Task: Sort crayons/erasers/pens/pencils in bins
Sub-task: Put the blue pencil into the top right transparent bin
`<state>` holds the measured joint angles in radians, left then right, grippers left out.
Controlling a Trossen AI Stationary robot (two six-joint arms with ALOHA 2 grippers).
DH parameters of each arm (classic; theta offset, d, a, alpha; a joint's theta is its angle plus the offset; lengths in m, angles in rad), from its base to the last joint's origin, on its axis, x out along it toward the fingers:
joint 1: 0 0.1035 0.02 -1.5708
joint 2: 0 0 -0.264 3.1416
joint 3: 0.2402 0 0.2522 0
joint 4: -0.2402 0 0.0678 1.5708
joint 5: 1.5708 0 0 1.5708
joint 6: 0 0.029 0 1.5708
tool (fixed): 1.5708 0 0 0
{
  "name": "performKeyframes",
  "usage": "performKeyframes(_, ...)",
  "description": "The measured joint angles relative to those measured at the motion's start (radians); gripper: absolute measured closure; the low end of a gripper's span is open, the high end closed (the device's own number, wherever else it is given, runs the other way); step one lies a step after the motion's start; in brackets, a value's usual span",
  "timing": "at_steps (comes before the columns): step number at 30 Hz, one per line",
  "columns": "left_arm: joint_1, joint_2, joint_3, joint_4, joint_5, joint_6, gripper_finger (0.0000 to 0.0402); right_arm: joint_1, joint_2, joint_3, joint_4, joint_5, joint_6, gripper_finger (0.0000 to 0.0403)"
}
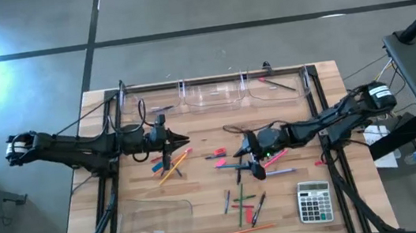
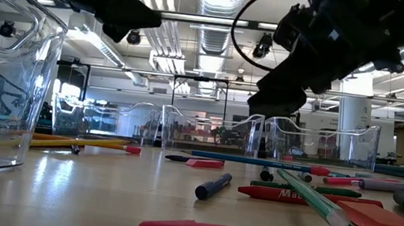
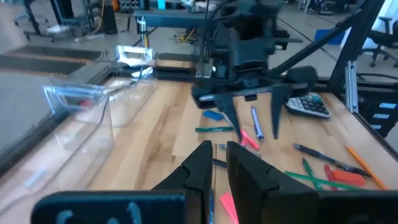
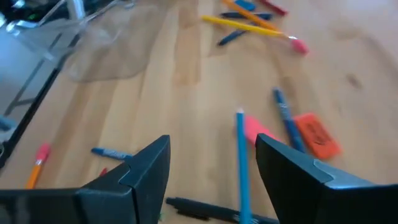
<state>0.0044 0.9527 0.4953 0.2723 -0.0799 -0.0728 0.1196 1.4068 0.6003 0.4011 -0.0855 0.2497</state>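
My right gripper (image 1: pixel 252 160) hangs open and empty above the middle of the table. In its wrist view (image 4: pixel 212 143) a long blue stick (image 4: pixel 240 155) and a pink block (image 4: pixel 258 130) lie on the table below the gap between its fingers. My left gripper (image 1: pixel 183 141) is shut and empty, raised above a yellow pencil (image 1: pixel 173 166) and short blue and red pieces at centre left. Three clear tubs (image 1: pixel 209 94) stand in a row at the far edge. The far right tub holds a red stick (image 1: pixel 277 84). Pens, pencils, crayons and erasers lie flat and scattered on the wood.
A large shallow clear tray (image 1: pixel 154 226) sits at the near left. A grey calculator (image 1: pixel 314 201) sits at the near right. Green and dark sticks (image 1: pixel 243 204) and an orange pencil (image 1: pixel 250 229) lie between them. An orange-red eraser (image 4: pixel 317 137) lies beside a blue pen (image 4: pixel 285 115).
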Motion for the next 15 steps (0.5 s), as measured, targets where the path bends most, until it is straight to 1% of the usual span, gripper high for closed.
performKeyframes(2,0.0,0.0,-0.004,0.001,0.0,-0.001,0.0368,0.017,0.03,0.001,0.01,0.011,-0.013,0.0179)
performKeyframes(6,0.0,0.0,-0.007,0.001,0.0,-0.001,0.0368,0.031,0.08,0.001,0.009,0.08,-0.025,0.0179)
performKeyframes(9,0.0,0.0,-0.007,0.002,0.001,-0.009,0.0368,0.034,0.113,0.01,0.008,0.112,-0.036,0.0179)
performKeyframes(12,0.0,0.0,-0.009,0.002,0.001,-0.027,0.0368,0.034,0.153,0.04,0.008,0.115,-0.049,0.0179)
performKeyframes(15,0.0,0.0,-0.011,-0.002,0.002,-0.027,0.0368,0.034,0.203,0.08,-0.028,0.115,-0.067,0.0179)
